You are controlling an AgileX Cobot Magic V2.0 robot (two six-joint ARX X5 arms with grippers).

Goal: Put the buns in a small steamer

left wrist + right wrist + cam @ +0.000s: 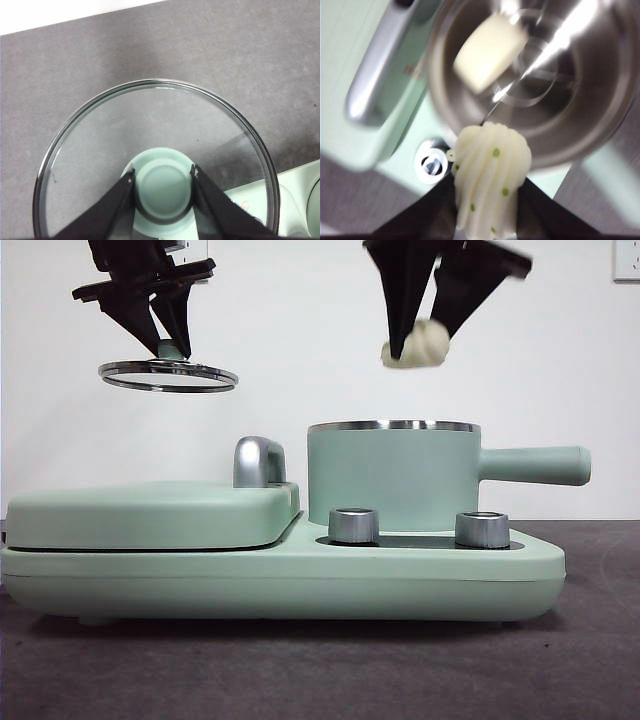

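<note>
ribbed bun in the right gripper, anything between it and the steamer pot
Nothing visible. The ribbed bun hangs above the open steamer pot; the left gripper holds the lid off to the side. The smooth bun already lies inside.

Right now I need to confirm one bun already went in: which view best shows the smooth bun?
The right wrist view: the smooth bun lies inside the steamer, though blurred. The front view's steamer wall hides it; the left wrist view shows only the lid.
</note>
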